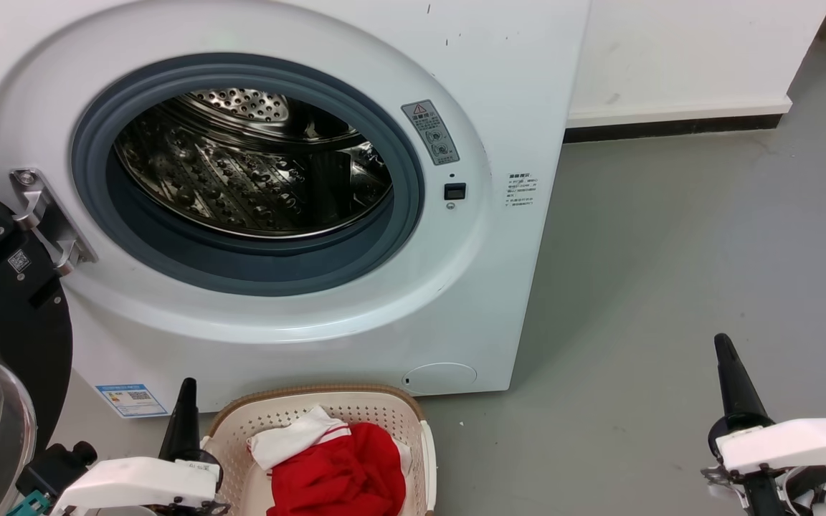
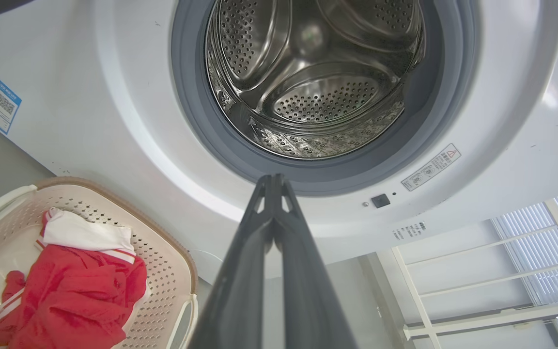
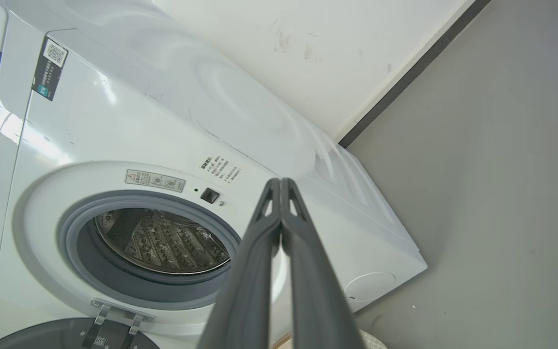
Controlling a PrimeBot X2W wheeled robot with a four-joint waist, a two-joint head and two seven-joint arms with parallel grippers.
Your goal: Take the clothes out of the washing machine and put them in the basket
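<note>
Left gripper (image 2: 274, 182) sits low at the near left, its two long dark fingers pressed tip to tip, nothing between them. Right gripper (image 3: 280, 183) at the near right is likewise clenched and empty, over bare grey floor (image 1: 671, 287). Just right of the left gripper is the basket (image 1: 384, 412), cream perforated plastic, brown rim, rounded corners. The clothes are in it: a soft, crumpled red garment (image 1: 341, 473) with white striped trim, and a white cloth piece (image 1: 291, 438) at its far-left edge. Further back stands the washing machine (image 1: 277, 344), smooth and white, its black-rimmed glass door (image 1: 4, 301) swung wide to the left. Then the grey rubber ring (image 1: 413, 186) and the shiny steel drum (image 1: 255, 186), dotted with holes, no fabric visible inside. My call: unloading looks finished, as far as these angles reach.
</note>
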